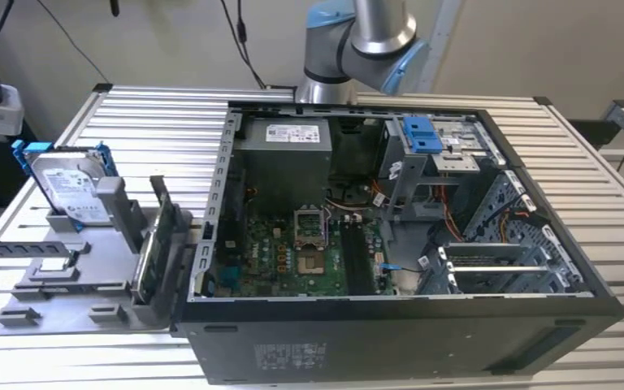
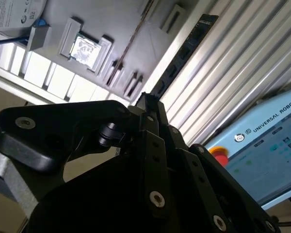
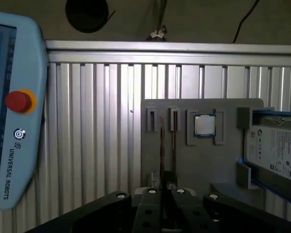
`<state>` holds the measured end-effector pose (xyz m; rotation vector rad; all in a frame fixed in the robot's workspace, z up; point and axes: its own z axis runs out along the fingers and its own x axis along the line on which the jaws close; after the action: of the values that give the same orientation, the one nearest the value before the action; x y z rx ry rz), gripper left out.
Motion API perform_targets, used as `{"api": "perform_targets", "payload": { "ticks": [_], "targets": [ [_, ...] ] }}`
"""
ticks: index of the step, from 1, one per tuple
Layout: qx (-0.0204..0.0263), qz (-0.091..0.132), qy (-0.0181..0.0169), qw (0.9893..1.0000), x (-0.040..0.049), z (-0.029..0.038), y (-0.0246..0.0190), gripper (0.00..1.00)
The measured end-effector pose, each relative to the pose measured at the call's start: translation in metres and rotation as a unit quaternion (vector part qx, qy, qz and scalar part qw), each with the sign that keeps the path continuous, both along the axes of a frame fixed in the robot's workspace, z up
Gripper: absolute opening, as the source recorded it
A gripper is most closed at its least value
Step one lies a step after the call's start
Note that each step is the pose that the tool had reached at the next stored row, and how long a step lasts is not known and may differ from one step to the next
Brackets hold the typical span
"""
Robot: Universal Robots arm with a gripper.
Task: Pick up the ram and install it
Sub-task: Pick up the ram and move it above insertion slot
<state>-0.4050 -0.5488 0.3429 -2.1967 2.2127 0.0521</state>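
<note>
Ram point(image 1: 163, 223): dark narrow stick, held in the gripper's fingers, clear of the grey holder's slots, on the side away from the computer case point(image 1: 399, 349). In the second wrist view we see it point(image 2: 184, 53) as a dark strip running toward the gripper's tip.
Second board point(image 1: 146, 272): stands in a slot of the holder.
Gripper point(image 3: 165, 188): black, hanging above the holder in both wrist views point(image 2: 145, 99) and lined up with the slotted board. It holds the ram.
Gripper state: nearly together, closed on the ram.
Arm point(image 1: 361, 41): rises behind the case at the far side of the ribbed table point(image 1: 149, 122).
Case: open, lying on its side, with the motherboard point(image 1: 290, 252) facing up.
Hard drive point(image 1: 74, 191): silver with blue brackets, upright at the holder's end toward the exterior view's left.
Processor chip point(image 3: 204, 125): flat in a pocket of the holder, between the drive point(image 3: 276, 150) and the second board.
Pendant point(image 3: 14, 97): on the table, apart from the holder.
</note>
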Motion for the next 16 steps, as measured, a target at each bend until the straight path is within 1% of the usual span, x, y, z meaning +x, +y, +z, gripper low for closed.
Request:
{"api": "perform_targets", "payload": {
  "ticks": [6,16],
  "targets": [
    [0.0,0.0,0.0,1.0,0.0,0.0087,0.0,0.14],
    [0.0001,0.0,-0.0001,1.0,0.0,0.0264,0.0,0.14]
  ]
}}
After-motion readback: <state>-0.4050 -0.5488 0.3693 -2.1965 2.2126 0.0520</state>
